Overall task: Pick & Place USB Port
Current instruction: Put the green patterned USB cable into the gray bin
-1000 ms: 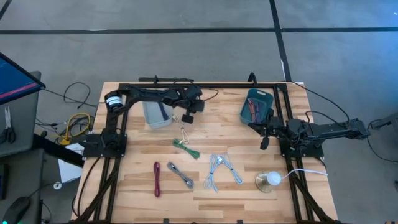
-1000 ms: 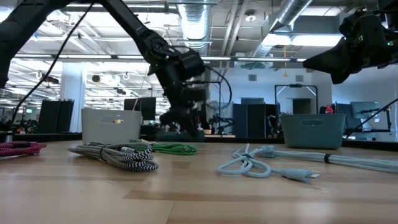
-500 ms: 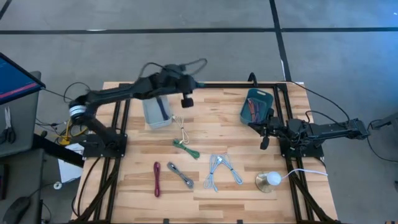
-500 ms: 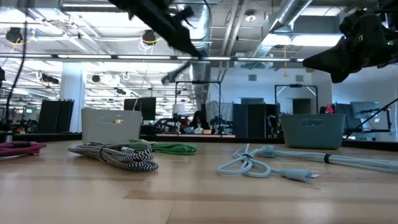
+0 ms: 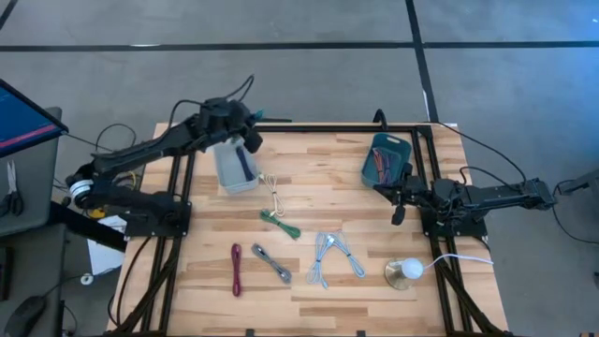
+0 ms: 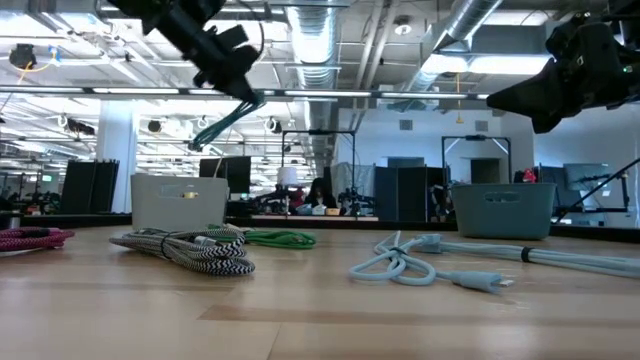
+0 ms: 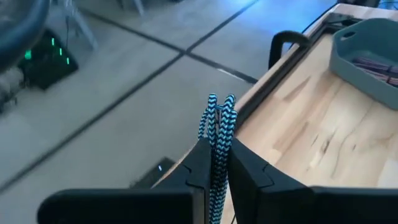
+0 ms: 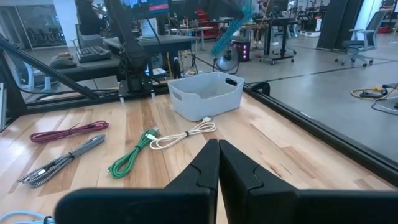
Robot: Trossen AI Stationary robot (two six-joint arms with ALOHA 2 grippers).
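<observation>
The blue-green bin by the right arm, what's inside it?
The teal plastic bin holds a pile of cables, reddish and dark strands showing from above. What lies under that pile is covered. From table height only the bin's outer wall shows.

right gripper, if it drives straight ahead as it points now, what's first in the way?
Likely nothing close: the right gripper, shut, points over bare table; the white cable and grey bin lie roughly ahead, though depth is unclear.
</observation>
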